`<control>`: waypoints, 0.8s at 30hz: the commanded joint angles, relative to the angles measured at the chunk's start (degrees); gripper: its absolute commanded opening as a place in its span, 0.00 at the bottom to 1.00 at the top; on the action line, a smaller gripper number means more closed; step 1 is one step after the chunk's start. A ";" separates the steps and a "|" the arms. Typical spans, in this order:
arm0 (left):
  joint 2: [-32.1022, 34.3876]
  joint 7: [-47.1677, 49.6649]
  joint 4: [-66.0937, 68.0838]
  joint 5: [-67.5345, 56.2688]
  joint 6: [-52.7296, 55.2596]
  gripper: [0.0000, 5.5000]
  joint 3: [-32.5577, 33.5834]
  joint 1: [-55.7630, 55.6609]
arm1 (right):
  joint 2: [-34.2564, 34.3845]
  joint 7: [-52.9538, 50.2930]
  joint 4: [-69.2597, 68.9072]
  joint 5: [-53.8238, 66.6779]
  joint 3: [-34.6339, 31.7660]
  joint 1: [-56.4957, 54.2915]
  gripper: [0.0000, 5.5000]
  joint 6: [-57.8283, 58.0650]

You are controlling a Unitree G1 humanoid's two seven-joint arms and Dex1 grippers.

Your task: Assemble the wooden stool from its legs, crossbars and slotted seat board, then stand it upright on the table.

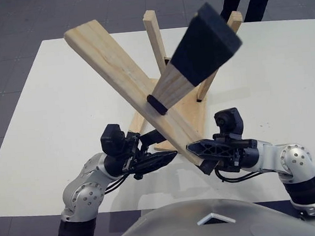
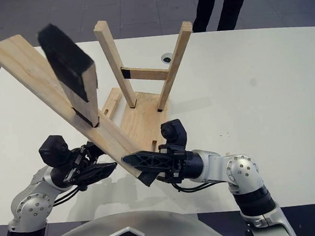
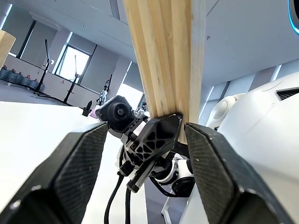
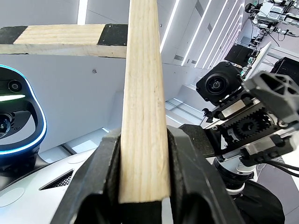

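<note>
Right tool grips leg — table's edge.

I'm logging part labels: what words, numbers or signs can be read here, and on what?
None: no word, number or sign can be read on the held leg, its crossbar, the seat board or the table.

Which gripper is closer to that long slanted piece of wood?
Right. The right gripper is clamped on the lower end of the long wooden leg. The left gripper is open there too, a finger on each side of the wood.
</note>
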 commanded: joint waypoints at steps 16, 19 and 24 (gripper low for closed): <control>-0.48 0.82 -0.92 -10.52 7.07 0.55 2.03 -3.63 | 0.68 3.85 -0.90 -5.47 0.90 0.38 0.19 3.04; -0.98 1.06 -0.32 -9.46 7.25 0.55 1.52 -4.62 | 1.01 3.89 -0.95 -5.97 1.34 0.05 0.19 3.28; -1.40 1.18 0.27 -7.42 6.93 0.55 0.97 -5.13 | 1.03 4.17 -1.21 -6.76 1.42 -0.11 0.19 3.76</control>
